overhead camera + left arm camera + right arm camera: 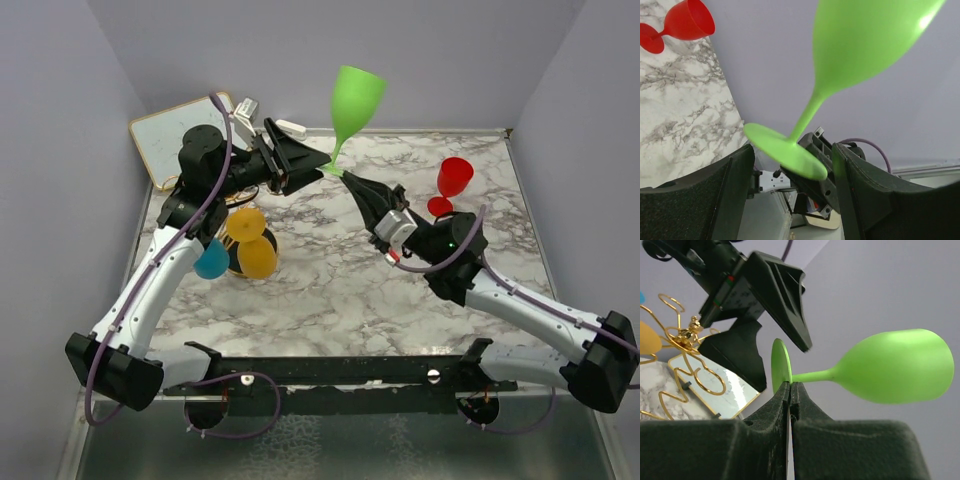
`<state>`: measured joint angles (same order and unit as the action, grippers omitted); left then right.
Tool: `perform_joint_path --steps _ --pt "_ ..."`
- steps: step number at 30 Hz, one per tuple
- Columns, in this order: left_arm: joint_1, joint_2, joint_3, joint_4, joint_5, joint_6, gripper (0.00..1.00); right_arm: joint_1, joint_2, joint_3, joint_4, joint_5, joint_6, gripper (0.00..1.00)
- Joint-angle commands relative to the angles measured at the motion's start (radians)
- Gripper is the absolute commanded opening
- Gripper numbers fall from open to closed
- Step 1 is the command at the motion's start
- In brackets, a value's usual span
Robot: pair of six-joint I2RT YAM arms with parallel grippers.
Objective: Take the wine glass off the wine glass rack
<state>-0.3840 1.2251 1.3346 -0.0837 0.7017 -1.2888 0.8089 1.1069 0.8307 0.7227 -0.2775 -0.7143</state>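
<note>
A green wine glass [357,100] is held up in the air over the far side of the table, bowl uppermost and clear of the rack. My right gripper [347,176] is shut on the rim of its round foot [780,365]. My left gripper [322,162] is open, its fingers [735,175] standing on either side of that foot [785,150] without closing on it. The gold wire wine glass rack [685,340] stands at the left [234,262], below the left arm. It carries two yellow-orange glasses [252,240] and a blue one [211,260].
A red wine glass [452,180] stands upright on the marble table [330,270] at the back right. A white board [180,135] leans in the back left corner. Walls close in the table on the left, back and right.
</note>
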Motion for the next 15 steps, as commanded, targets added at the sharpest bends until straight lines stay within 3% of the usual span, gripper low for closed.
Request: perform_joint_path --steps 1,3,5,7,10,11,15 --pt "-0.003 0.003 -0.032 0.088 0.037 -0.069 0.66 0.078 0.058 -0.003 0.069 0.1 -0.18 0.01" --pt "-0.003 0.002 -0.031 0.092 0.037 -0.071 0.65 0.1 0.078 -0.02 0.106 0.128 -0.229 0.01" --pt "-0.003 -0.001 -0.033 0.085 0.035 -0.064 0.57 0.119 0.088 -0.04 0.15 0.146 -0.253 0.01" --pt "-0.003 -0.004 -0.04 0.082 0.035 -0.058 0.41 0.131 0.091 -0.052 0.178 0.162 -0.255 0.01" --pt "-0.003 -0.01 -0.055 0.081 0.036 -0.053 0.07 0.139 0.09 -0.059 0.191 0.182 -0.248 0.01" --pt "-0.003 -0.012 -0.06 0.082 0.037 -0.053 0.0 0.14 0.089 -0.061 0.191 0.191 -0.246 0.01" --pt "-0.003 -0.016 -0.074 0.083 0.036 -0.046 0.0 0.142 0.068 -0.071 0.182 0.222 -0.227 0.01"
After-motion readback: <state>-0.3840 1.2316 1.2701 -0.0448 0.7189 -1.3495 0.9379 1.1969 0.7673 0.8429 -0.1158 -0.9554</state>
